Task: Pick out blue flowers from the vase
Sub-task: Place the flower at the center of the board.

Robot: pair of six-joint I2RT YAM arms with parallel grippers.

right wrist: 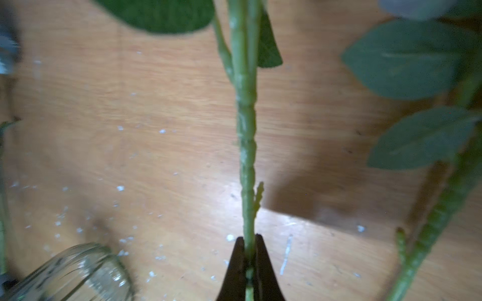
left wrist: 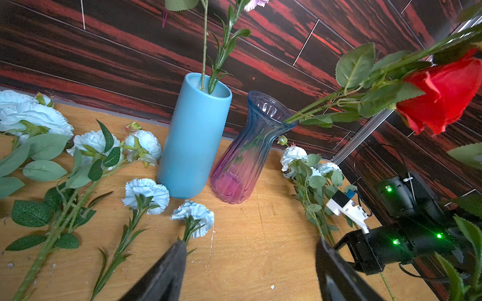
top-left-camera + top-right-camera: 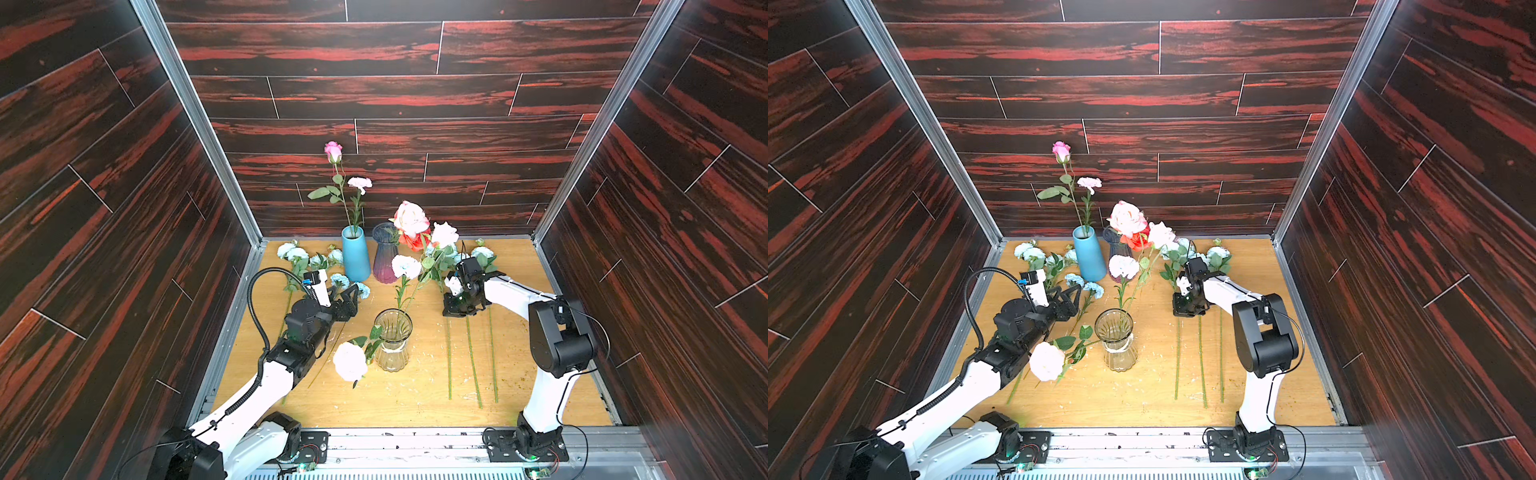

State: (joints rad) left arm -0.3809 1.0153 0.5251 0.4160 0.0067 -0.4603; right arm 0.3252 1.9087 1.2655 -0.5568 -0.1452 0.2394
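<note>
Vase: clear ribbed glass, upright, mid-table toward the front. Blue flowers: pale blue-white ruffled heads, thin green leafy stems. Left group lies flat at far left, heads toward the back. Right group lies flat at far right, three long stems parallel. One stem is clamped in the right gripper. One more head stands above the vase, stem inside (tint very faint).

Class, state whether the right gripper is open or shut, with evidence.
Shut. In the right wrist view the right gripper pinches a green stem between its two dark fingers.
</note>
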